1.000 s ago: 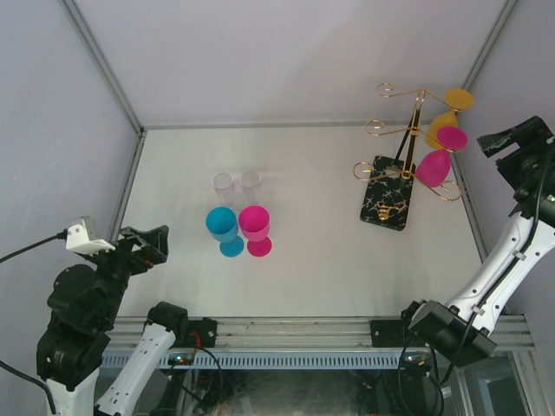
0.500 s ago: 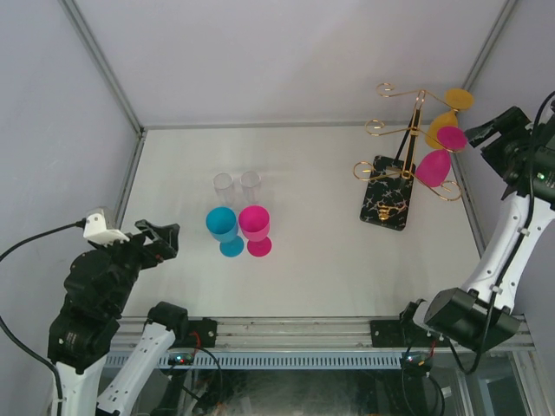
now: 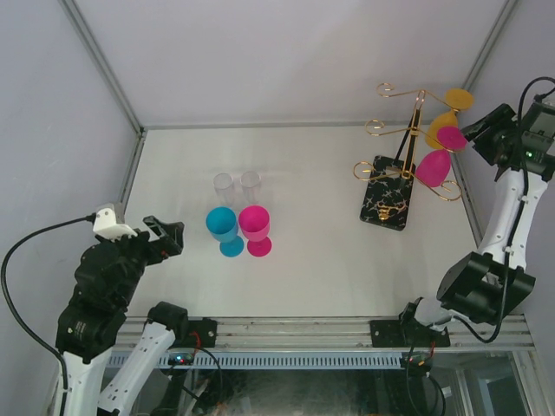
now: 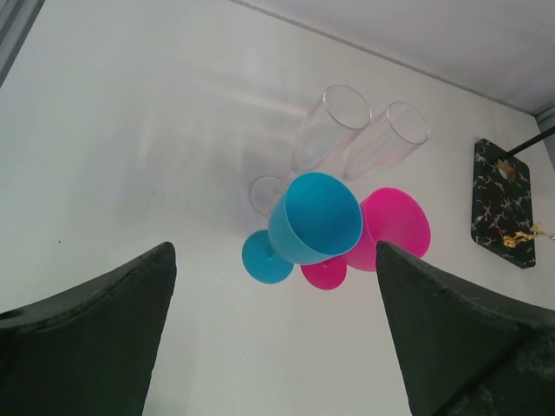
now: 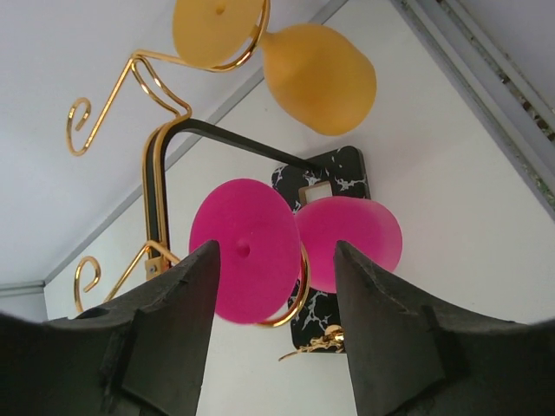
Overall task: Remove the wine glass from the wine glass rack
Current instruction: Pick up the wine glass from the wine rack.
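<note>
The gold wire wine glass rack (image 3: 408, 130) stands on its black marbled base (image 3: 386, 204) at the right of the table. A pink wine glass (image 3: 438, 156) and a yellow wine glass (image 3: 447, 113) hang upside down from its right arms. In the right wrist view the pink glass's foot (image 5: 247, 251) sits in a gold loop, its bowl (image 5: 351, 243) behind, the yellow glass (image 5: 316, 78) above. My right gripper (image 3: 486, 134) is open, just right of the pink glass, not touching it. My left gripper (image 3: 160, 238) is open and empty at the left.
A blue wine glass (image 3: 224, 227) and a pink wine glass (image 3: 255, 227) stand upright at mid table, with two clear glasses (image 3: 237, 185) behind them. Enclosure walls stand close behind the rack and to its right.
My right gripper has moved left toward the hanging pink glass. My left arm has shifted slightly right and down. The glasses have not moved.
</note>
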You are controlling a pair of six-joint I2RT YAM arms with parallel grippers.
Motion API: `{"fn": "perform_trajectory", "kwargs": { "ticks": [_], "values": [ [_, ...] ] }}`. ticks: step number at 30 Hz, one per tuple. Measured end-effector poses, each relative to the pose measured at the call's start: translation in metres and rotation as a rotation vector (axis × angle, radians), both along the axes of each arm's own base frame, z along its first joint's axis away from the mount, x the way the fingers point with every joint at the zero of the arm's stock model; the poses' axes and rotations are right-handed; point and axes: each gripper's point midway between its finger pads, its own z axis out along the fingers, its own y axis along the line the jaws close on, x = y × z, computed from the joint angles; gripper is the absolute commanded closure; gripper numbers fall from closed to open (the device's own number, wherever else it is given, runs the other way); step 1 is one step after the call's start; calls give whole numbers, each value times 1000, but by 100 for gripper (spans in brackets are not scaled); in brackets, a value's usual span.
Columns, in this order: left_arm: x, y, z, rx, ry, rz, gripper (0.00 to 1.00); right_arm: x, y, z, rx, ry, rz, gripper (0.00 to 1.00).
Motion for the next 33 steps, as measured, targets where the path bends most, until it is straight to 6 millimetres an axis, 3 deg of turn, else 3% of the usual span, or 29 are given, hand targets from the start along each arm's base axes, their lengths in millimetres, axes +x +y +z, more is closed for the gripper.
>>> {"fn": "perform_trajectory", "kwargs": {
  "ticks": [7,16,23,33],
  "values": [
    [2,-1,-6,3,12,0,0,17,-7,-26,-17,70,-4,48],
    [2,-1,-6,3,13,-2,0,17,-8,-28,-41,79,5,47],
    [2,-2,-6,-1,14,-3,0,19,0,-31,-9,72,38,62],
    [2,-2,-6,-3,14,-7,0,17,-1,-27,-25,44,23,73]
  ]
}}
